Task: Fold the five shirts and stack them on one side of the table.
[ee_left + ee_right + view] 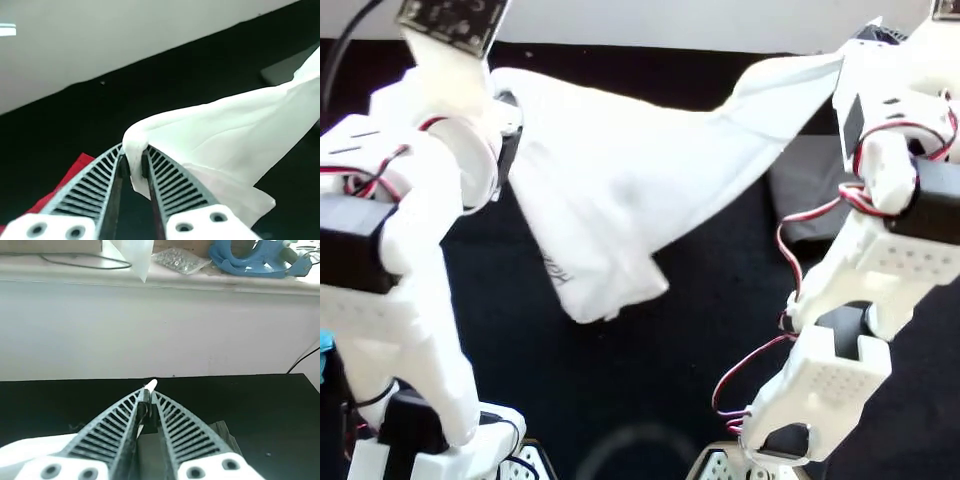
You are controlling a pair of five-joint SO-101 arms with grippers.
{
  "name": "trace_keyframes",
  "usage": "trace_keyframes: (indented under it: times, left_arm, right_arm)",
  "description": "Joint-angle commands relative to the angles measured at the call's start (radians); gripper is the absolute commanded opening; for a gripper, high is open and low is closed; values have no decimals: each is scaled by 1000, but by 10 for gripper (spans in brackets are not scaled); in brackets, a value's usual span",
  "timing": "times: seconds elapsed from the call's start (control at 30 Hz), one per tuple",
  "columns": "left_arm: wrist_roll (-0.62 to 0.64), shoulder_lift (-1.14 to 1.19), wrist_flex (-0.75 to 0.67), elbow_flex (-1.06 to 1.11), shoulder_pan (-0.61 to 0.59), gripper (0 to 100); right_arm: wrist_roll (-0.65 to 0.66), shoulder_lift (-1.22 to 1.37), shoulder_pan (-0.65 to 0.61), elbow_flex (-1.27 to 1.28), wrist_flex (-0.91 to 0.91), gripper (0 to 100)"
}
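A white shirt (620, 180) hangs stretched in the air between both arms above the black table (650, 380). In the left wrist view my left gripper (134, 160) is shut on a bunched corner of the white shirt (230, 135), which trails away from it. My right gripper (147, 392) is shut on a thin edge of the shirt, with a white tip (150, 385) poking out past its fingertips. In the high view one corner is held at the upper left (505, 100) and the other at the upper right (825, 70); a loose flap droops toward the table's middle.
A grey folded shirt (810, 195) lies on the table at the right, under the right arm. A red cloth (60, 187) lies below the left gripper. A white wall (150, 325) rises behind the table's far edge, with a shelf of clutter above it.
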Motion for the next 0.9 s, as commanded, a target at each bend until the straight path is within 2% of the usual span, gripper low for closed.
trace_keyframes:
  times: [0.0, 0.23, 0.47, 0.6, 0.87]
  left_arm:
    - [11, -38, -61, -8, -16, 9]
    - [8, -107, -68, -18, -15, 9]
    - [11, -124, -38, 25, -15, 9]
    - [9, -107, -26, 205, -18, 9]
    - [8, -47, -32, 710, -13, 9]
  right_arm:
    - [11, -48, 45, -28, -70, 5]
    - [11, -50, 117, -139, -73, 5]
    - [11, -143, 74, -74, -70, 5]
    - [11, -148, 36, 85, -4, 5]
    - [8, -117, -30, 492, 93, 5]
